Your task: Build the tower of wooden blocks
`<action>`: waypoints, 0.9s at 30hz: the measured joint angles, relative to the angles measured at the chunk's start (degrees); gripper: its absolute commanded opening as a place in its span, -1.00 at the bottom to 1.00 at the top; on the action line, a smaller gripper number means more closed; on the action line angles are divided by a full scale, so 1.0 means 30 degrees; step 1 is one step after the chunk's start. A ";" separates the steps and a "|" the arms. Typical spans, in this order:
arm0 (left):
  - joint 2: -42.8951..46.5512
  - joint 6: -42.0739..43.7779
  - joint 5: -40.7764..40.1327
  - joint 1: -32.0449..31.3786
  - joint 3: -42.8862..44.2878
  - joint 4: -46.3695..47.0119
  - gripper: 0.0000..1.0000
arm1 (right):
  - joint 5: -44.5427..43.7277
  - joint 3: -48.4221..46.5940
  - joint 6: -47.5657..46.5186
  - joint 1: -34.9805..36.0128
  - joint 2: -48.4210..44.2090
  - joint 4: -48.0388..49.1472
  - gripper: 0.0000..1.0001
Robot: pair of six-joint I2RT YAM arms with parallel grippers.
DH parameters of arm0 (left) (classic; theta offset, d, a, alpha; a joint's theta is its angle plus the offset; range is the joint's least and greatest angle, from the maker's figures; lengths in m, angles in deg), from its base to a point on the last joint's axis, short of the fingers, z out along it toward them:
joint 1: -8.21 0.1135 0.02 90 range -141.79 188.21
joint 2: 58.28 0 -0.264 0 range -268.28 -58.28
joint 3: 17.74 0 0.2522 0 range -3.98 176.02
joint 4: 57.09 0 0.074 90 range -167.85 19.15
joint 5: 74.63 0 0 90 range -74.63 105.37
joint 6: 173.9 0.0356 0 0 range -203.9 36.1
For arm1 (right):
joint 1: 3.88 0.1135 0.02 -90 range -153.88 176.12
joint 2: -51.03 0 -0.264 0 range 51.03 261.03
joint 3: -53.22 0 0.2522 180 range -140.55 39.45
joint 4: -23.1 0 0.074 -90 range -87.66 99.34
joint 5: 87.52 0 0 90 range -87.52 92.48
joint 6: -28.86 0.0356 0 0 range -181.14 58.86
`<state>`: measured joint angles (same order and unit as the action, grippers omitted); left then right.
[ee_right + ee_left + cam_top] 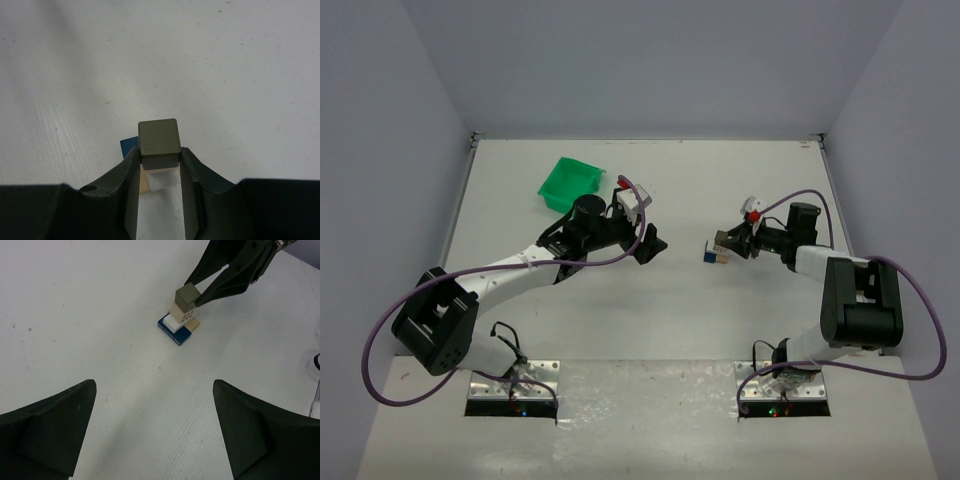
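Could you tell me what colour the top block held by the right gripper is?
Dark olive-grey; the top block shows best in the right wrist view.

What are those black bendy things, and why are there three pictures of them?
They are two robot arms bolted to a white table. Each ends in a gripper, a hand with just two fingers. One picture comes from a camera high above. The other two come from little cameras on the arms' wrists, so you see the fingers up close.

The robot is building a wood block tower: a blue block at the bottom, white and tan ones above. The right gripper is pinching a dark cube at the very top, either placing it or about to let go. The left gripper is open, holding nothing, and waits a little way off, facing the tower. A green bin sits farther back on the left.
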<state>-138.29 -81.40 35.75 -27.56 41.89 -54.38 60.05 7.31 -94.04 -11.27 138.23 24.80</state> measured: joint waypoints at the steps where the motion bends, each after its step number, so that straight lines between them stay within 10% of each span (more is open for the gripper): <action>1: 0.0000 0.0000 0.0000 0.0000 0.0000 0.0000 1.00 | -0.0008 0.0000 0.0004 -0.0004 0.0000 0.0008 -0.51; 27: -0.0015 0.0000 0.0058 0.0000 0.0000 -0.0430 1.00 | -0.0041 0.0189 -0.0007 -0.0019 -0.0062 0.0264 0.06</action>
<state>-138.33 -81.40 35.93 -27.56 41.89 -55.67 59.92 7.88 -94.06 -11.33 138.05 25.59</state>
